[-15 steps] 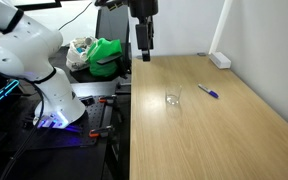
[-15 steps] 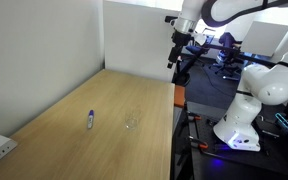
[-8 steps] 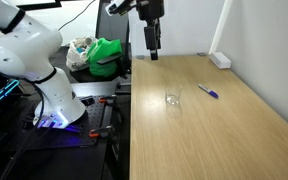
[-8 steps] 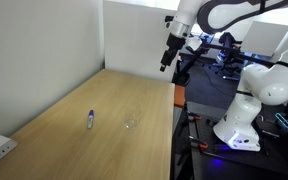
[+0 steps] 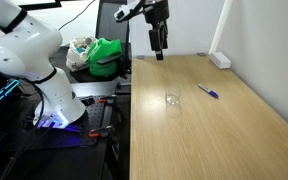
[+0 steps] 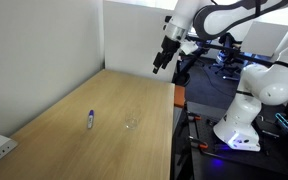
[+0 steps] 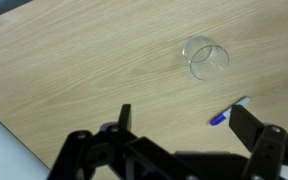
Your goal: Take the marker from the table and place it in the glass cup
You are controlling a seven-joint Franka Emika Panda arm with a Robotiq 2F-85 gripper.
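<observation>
**Tan table, arm hanging high, marker lying beside the cup**

Tan wood-grain covers the long table (image 5: 234,135), which is mostly bare in both exterior views. One long edge runs against a white wall. The opposite long edge faces the robot's white base (image 5: 46,75) and a cluttered stand holding a green bag (image 5: 106,52).

The gripper (image 5: 160,55) hangs well above the tabletop, over one end of the table and close to the long edge on the robot's side. It touches nothing. In the wrist view its two dark fingers (image 7: 124,120) stand wide apart with only wood and the marker far below showing between them, so the jaws are open and empty.

The marker (image 5: 208,92), a thin blue-purple stick, lies flat on the table. It sits between the glass cup (image 5: 173,99) and the wall-side edge, near the cup without touching it. The cup stands upright nearer the robot-side edge of the table, clear and hard to see. The wrist view shows its round rim from above and nothing visible inside it.

Open wood surrounds both on every side, with a wide bare stretch between them and the gripper. A white block (image 5: 220,60) rests at the table's end, just beside the wall, well apart from the marker. In the wrist view a table edge cuts across the lower left corner.
</observation>
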